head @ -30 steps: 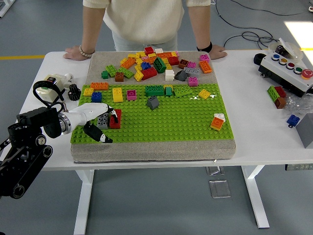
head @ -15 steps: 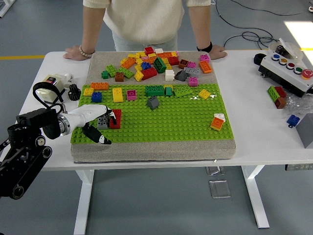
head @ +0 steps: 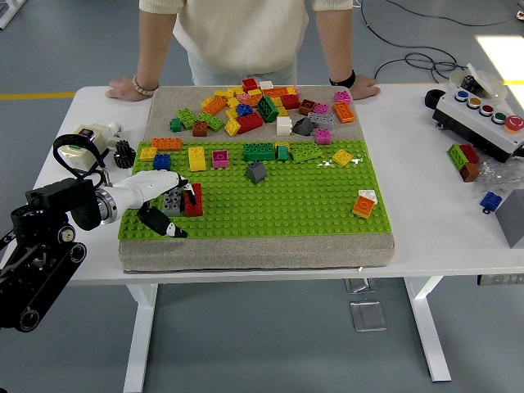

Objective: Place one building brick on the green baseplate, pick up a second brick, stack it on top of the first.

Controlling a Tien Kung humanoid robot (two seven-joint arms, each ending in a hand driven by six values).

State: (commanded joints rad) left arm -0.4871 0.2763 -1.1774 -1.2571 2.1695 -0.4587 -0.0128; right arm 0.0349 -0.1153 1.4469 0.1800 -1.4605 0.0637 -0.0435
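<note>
The green baseplate (head: 286, 205) lies on a grey mat in the middle of the table. Near its left edge a grey brick (head: 171, 205) stands against a taller red brick (head: 194, 199). My left hand (head: 177, 211) reaches in from the left. Its fingers (head: 187, 190) arch over the grey brick and the thumb (head: 166, 228) is spread out below it, apart from the brick, so the hand is open. The right arm is out of view.
A pile of loose bricks (head: 262, 102) covers the mat's far strip, and several more, yellow (head: 196, 157), green (head: 259, 151) and orange (head: 364, 204), sit on the baseplate. A person's hands (head: 124, 88) rest on the far edge. A button box (head: 483, 115) stands at the right.
My left hand has shifted very slightly, with the thumb drawing in a little. The grey and red bricks have not moved.
</note>
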